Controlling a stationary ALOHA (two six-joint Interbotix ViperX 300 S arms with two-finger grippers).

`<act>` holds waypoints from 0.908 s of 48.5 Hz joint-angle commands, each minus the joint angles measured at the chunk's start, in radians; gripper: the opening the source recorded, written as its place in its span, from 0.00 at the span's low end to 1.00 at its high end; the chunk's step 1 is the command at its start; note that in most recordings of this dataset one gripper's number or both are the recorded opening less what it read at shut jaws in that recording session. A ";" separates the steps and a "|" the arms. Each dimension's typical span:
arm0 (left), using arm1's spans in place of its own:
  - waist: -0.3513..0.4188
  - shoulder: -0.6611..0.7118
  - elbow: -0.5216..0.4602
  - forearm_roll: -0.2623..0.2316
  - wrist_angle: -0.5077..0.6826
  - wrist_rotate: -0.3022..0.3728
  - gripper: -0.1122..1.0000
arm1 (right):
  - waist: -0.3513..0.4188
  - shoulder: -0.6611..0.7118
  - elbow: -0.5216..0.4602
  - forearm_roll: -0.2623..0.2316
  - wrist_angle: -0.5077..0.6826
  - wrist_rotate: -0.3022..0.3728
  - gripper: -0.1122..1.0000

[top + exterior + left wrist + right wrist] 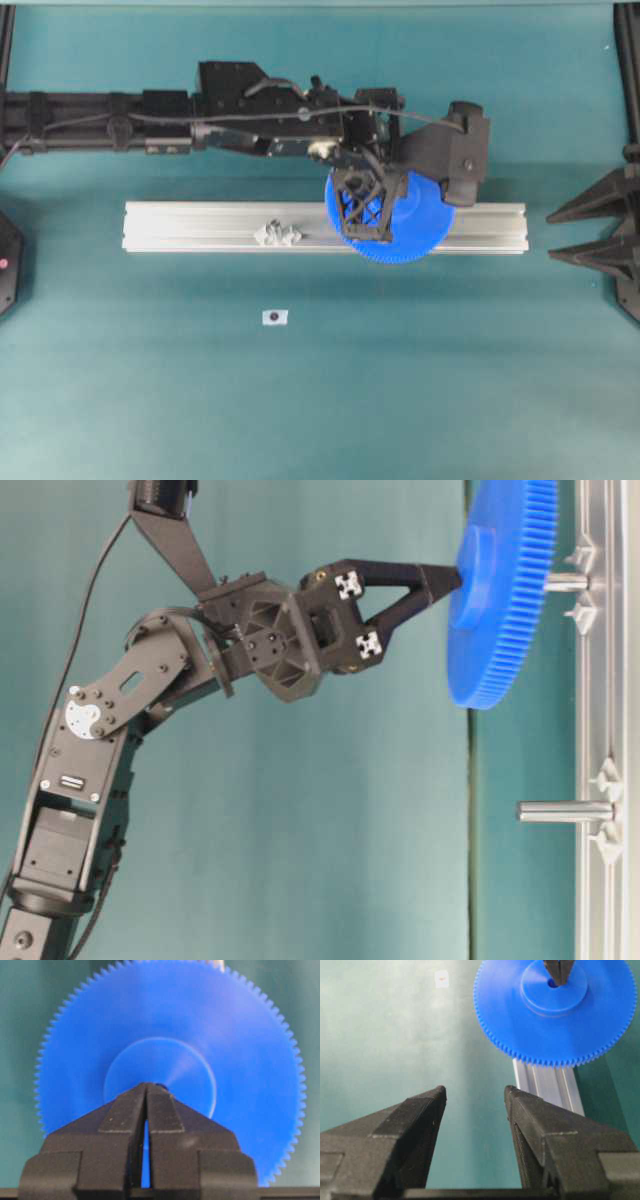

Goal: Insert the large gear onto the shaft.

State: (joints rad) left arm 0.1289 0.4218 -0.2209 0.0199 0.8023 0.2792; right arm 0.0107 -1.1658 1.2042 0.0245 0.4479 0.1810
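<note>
Evidently seating: left gripper [440, 578], jaws pinched together with tips at the hub of the gear [500, 595], holds it flat over the rail's [200, 225] shaft [566, 581] to press it down, while right gripper [475, 1097] waits wide, empty.

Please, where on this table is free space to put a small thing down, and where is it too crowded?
Free: the green mat in front of the metal rail, around the small sticker. Also the rail's left end, beside the bare pin. Crowded: the rail's right half, where the left gripper presses the large gear over the other pin.
</note>
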 commanded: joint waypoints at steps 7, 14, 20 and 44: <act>0.008 -0.060 -0.040 0.003 0.008 -0.002 0.09 | -0.002 0.005 -0.006 0.000 -0.011 0.009 0.62; -0.002 -0.067 -0.029 0.003 0.021 -0.005 0.09 | -0.002 0.006 -0.006 0.000 -0.011 0.009 0.62; -0.009 -0.067 -0.028 0.003 0.032 -0.008 0.09 | -0.002 0.006 -0.006 0.000 -0.011 0.009 0.62; -0.023 -0.054 0.043 0.003 -0.051 -0.060 0.09 | -0.002 0.006 -0.006 0.000 -0.012 0.009 0.62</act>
State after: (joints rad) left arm 0.1074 0.3958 -0.1626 0.0215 0.7609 0.2178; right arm 0.0107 -1.1674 1.2088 0.0245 0.4464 0.1810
